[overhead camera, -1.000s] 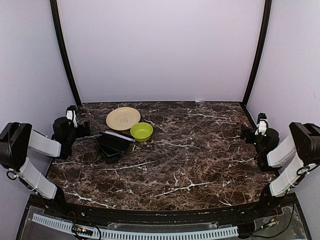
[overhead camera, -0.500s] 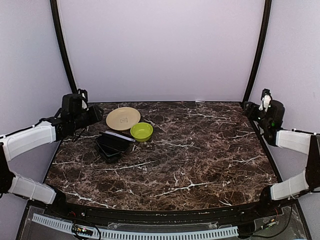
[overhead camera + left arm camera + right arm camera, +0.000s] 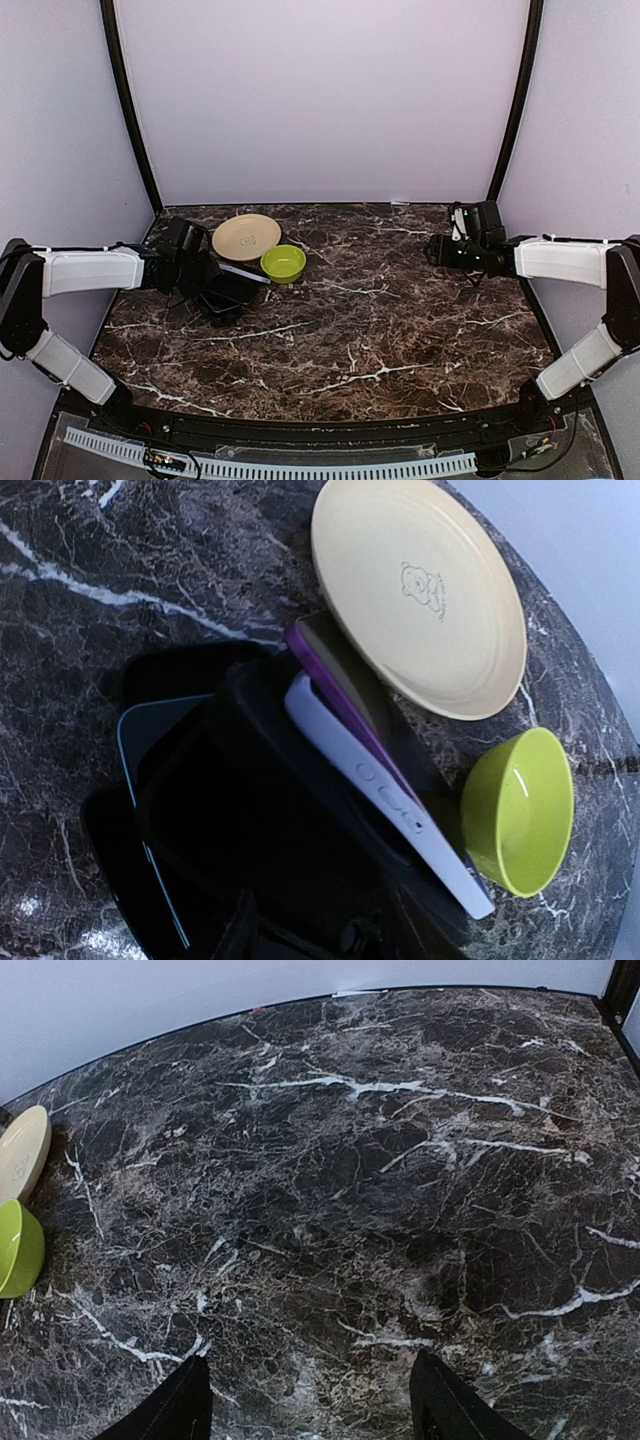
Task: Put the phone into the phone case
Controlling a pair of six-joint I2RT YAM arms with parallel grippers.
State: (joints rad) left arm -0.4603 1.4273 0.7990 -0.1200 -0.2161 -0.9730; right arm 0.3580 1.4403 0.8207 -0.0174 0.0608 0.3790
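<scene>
A pile of black phones (image 3: 225, 293) lies left of centre, in front of the plate. In the left wrist view the top phone (image 3: 260, 820) is a dark slab over another with a thin teal edge (image 3: 140, 780). The pale lavender phone case (image 3: 385, 795) leans on its long edge between the pile and the bowl; from above it is a pale strip (image 3: 240, 271). My left gripper (image 3: 325, 935) hovers close over the top phone with its dark fingers apart and nothing visibly held. My right gripper (image 3: 310, 1405) is open over bare marble at the right (image 3: 442, 250).
A cream plate (image 3: 246, 236) and a lime-green bowl (image 3: 283, 263) stand just behind and right of the pile. A purple-edged slab (image 3: 325, 675) lies under the lavender case against the plate. Dark marble table (image 3: 380, 330) with black posts at the back corners.
Both arms swung in from the table's sides. The left gripper came down onto the phone pile, the right moved out over the marble. Both sets of jaws narrowed.
</scene>
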